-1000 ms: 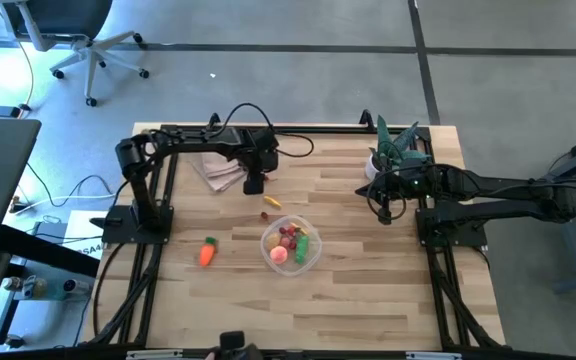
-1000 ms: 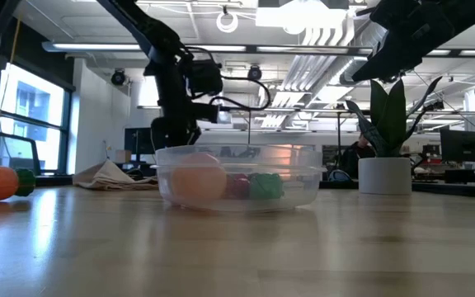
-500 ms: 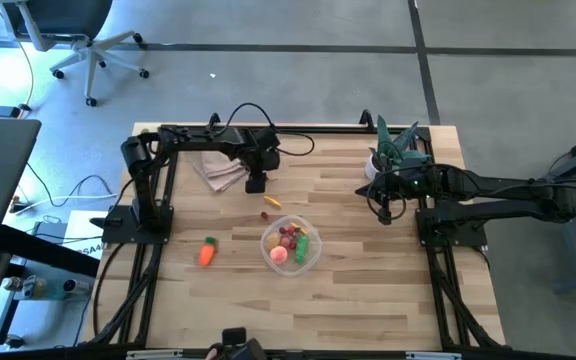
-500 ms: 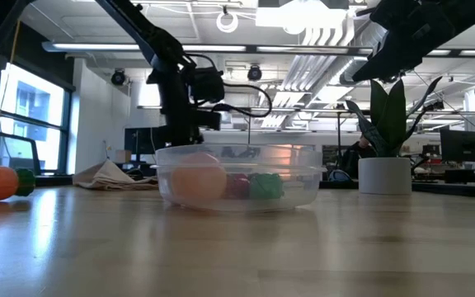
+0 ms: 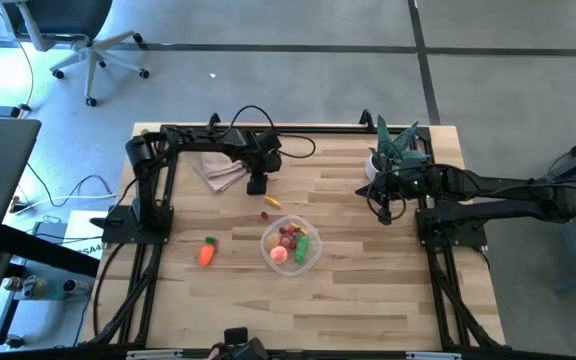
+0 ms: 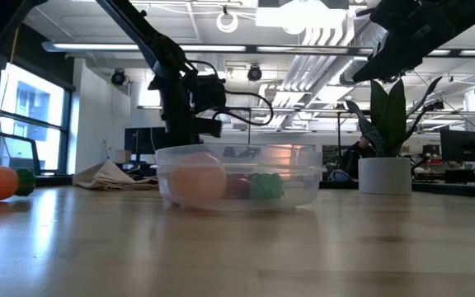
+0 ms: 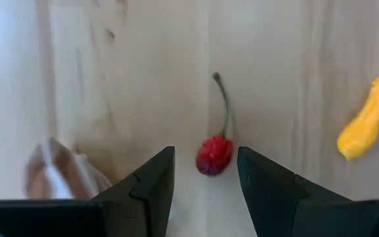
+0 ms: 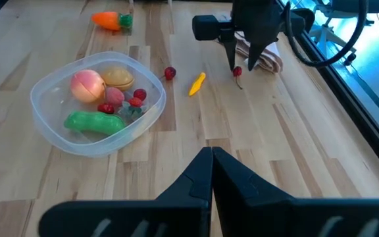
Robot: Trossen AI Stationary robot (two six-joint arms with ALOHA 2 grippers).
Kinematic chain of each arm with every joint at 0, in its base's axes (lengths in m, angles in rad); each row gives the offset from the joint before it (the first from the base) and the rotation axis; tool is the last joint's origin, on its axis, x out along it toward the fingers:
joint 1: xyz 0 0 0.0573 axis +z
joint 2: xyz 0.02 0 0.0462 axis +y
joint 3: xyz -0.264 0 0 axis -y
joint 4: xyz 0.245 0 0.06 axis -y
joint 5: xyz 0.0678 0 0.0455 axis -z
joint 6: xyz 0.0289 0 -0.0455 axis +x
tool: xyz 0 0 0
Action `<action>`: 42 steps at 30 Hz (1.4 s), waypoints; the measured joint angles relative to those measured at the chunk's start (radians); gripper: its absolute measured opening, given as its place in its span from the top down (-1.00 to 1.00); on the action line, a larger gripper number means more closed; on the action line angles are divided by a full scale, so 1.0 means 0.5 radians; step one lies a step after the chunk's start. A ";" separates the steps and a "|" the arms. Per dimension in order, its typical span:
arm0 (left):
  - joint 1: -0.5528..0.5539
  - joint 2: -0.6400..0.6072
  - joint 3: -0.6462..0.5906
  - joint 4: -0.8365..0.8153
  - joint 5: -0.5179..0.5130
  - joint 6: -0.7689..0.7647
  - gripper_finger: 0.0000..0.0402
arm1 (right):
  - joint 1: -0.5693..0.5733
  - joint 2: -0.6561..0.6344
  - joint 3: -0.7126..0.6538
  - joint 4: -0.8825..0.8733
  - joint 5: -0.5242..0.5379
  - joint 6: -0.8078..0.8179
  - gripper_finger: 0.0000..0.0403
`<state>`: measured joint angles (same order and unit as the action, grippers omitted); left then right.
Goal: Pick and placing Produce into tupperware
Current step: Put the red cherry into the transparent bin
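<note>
Toward the left edge of the worktop (image 5: 368, 300) an orange carrot (image 5: 206, 252) lies alone, well apart from the other produce. Near the far edge, just beside a beige napkin (image 5: 220, 172), the left gripper (image 5: 257, 187) hangs with its fingers parted around nothing, straddling a small red cherry (image 7: 214, 154) with a thin stem; the cherry lies on the wood between the fingertips, apparently not yet touched. It looks like a light, hard, glossy toy, likely to roll or squirt out of a pinch, so the round body is the place to take it, not the wiry stem. A yellow piece (image 5: 272, 202) lies just toward the middle from there, and another red fruit (image 8: 170, 72) sits beside the tupperware (image 5: 313, 257), which stands near the middle of the worktop holding a peach, a tan piece, red bits and a green pepper. By the far right corner the right gripper (image 5: 386, 208) waits with its fingers closed on nothing, next to a potted plant (image 5: 388, 150). Both wrist views show the cherry's stem and how it sits between the fingers; the high view hides it under the gripper. The low view shows the tupperware's contents from the side, but none of the loose pieces except the carrot.
</note>
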<state>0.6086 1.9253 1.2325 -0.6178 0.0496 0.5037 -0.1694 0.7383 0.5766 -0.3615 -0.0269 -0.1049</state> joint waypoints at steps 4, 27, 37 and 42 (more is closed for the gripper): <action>0.000 0.038 0.000 0.001 0.009 -0.001 0.22 | 0.000 0.000 0.000 0.000 0.000 0.000 1.00; 0.000 0.073 0.001 0.023 0.040 -0.002 0.22 | 0.000 0.000 0.000 -0.001 0.000 0.000 1.00; -0.001 0.073 0.001 -0.014 0.047 -0.027 0.43 | 0.000 0.000 0.000 -0.001 0.000 0.000 1.00; 0.000 0.073 0.000 -0.018 0.057 -0.027 0.59 | 0.000 0.000 0.000 -0.001 0.001 0.000 1.00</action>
<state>0.6086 1.9617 1.2327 -0.6270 0.0780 0.4904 -0.1694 0.7383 0.5766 -0.3618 -0.0265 -0.1050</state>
